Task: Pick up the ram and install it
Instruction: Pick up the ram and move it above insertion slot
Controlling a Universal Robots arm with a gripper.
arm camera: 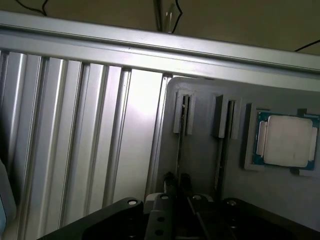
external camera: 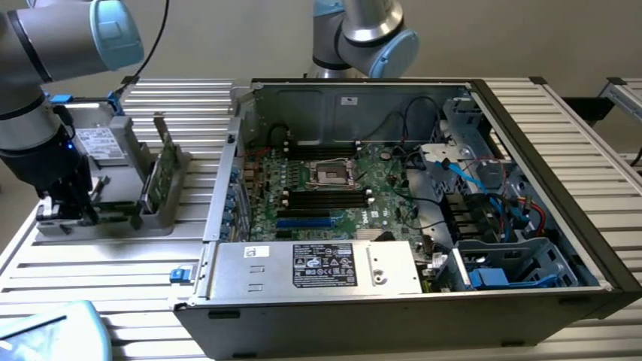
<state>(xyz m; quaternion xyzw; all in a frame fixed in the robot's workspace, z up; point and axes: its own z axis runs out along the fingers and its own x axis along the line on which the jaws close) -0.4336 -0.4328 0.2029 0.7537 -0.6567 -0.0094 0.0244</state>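
Observation:
The ram (arm camera: pixel 180 145) shows edge-on as a thin dark strip standing in a slot of the grey holder (arm camera: pixel 200 150). My gripper (arm camera: pixel 178 179) is right over it, with one dark fingertip close on each side of the strip, shut on it. In the exterior view my gripper (external camera: pixel 68 214) is low at the left end of the holder (external camera: pixel 150 222), left of the open computer case (external camera: pixel 561 150). The motherboard's black memory slots (external camera: pixel 326 197) lie inside the case.
A square silver processor (arm camera: pixel 286 141) rests in the holder beside a second slot (arm camera: pixel 224 125). A green card with a metal bracket (external camera: pixel 161 169) stands upright on the holder. The ribbed aluminium table (external camera: pixel 120 263) surrounds it. A second arm's base (external camera: pixel 356 34) stands behind the case.

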